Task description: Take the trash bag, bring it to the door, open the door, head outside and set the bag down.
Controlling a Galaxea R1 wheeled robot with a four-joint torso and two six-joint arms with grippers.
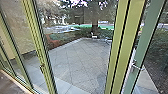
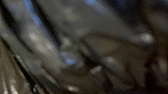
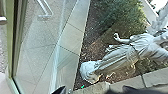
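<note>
Dark, shiny folds of the trash bag (image 2: 105,47) lie very close to the camera in the left wrist view, with bluish glints on the plastic. How my left gripper stands on the bag is hidden. In the head view, a glass door with a green frame (image 1: 146,42) stands at the right, and a metal handle (image 1: 136,67) is fixed to it. The right wrist view looks through glass beside a green frame (image 3: 11,45), with a bent metal handle (image 3: 45,17). I cannot make out the state of my right gripper.
Grey paving (image 1: 80,60) stretches outside, with a tree trunk (image 1: 94,23) and shrubs behind. Another green upright (image 1: 40,50) stands left of centre. A pale statue (image 3: 125,53) stands on a planted bed beside the paving.
</note>
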